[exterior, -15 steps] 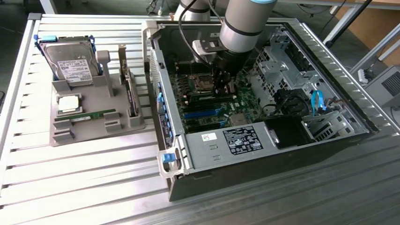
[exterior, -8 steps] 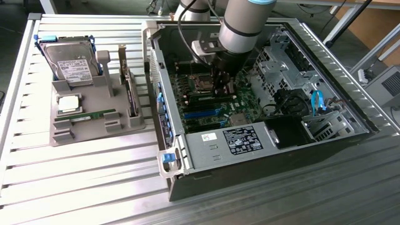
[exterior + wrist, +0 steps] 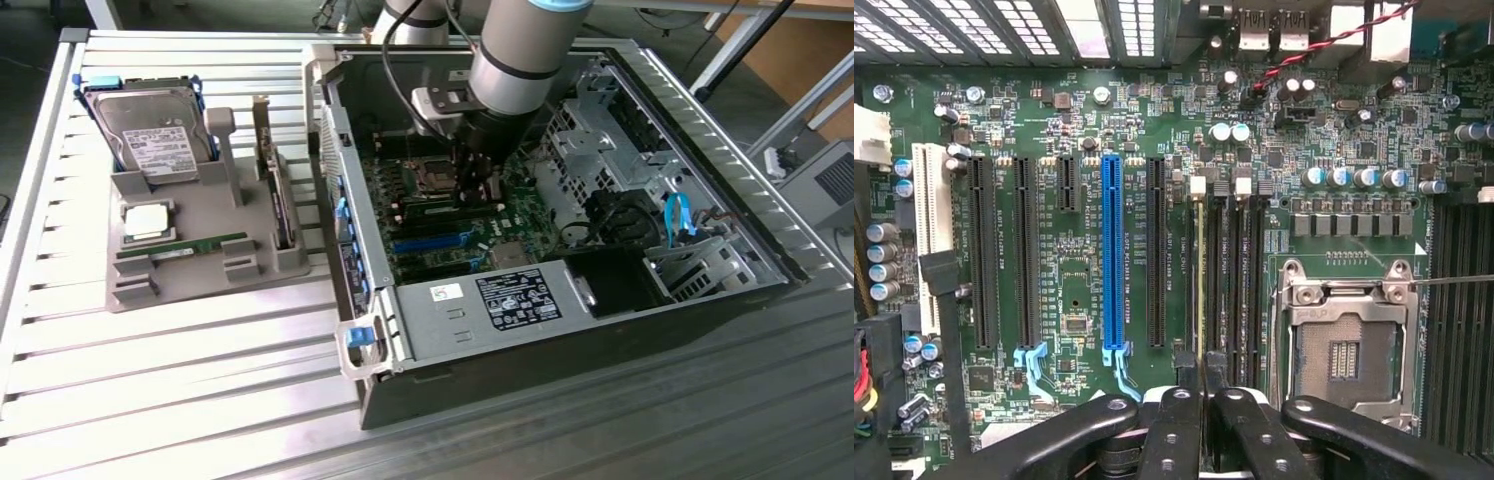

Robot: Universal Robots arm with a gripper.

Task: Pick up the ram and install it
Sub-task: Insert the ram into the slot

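The black two-fingered gripper (image 3: 1201,378) has its fingers (image 3: 1176,420) pressed almost together, pinching the ram (image 3: 1200,280), a long thin green circuit-board stick seen edge-on as a pale narrow line. The ram stands upright over the green motherboard (image 3: 1084,290), lined up with the row of black memory slots (image 3: 1239,270); whether it is fully seated in one cannot be told. Beside these slots are a square silver-framed processor socket (image 3: 1344,345) on one side and long black expansion slots plus one bright blue slot (image 3: 1113,250) on the other.

In the exterior view the gripper (image 3: 470,185) reaches down into the open black-and-silver computer case (image 3: 721,170), over the middle of the board. Well apart, at the exterior view's left, a grey plastic holder (image 3: 200,275) sits on the slatted aluminium table (image 3: 160,380). It carries a silver boxy hard drive (image 3: 154,130) at the far end, a small square silver processor chip (image 3: 147,222) nearer, and another green stick (image 3: 180,247) standing on its long edge just in front of it.
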